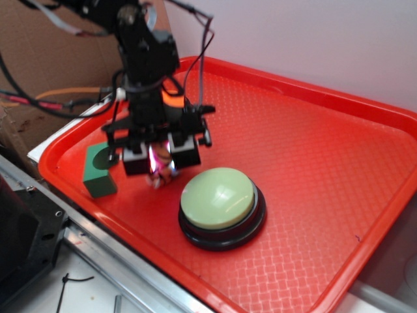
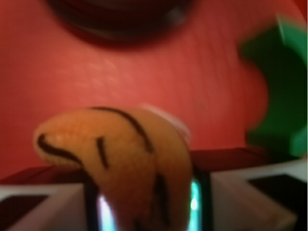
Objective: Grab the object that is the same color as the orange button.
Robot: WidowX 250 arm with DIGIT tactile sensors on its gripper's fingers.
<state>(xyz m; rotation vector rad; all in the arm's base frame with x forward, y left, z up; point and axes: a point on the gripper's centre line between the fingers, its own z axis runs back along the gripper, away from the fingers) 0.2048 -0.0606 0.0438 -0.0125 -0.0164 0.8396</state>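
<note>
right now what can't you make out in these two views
- Orange button: exterior view, almost all behind the arm; only a sliver shows.
- Plush tiger: wrist view, blurred, its lower part cut by the frame edge; exterior view, mostly hidden in the tool.
- Green block: wrist view, blurred, cut by the right edge.

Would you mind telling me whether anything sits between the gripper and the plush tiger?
Nothing visible does. The tiger already sits between the fingers of the gripper, with the green block and pale green button off to either side.

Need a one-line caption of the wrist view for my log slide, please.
Wrist view: striped orange plush tiger held in the hand over the red tray, green block at right.
</note>
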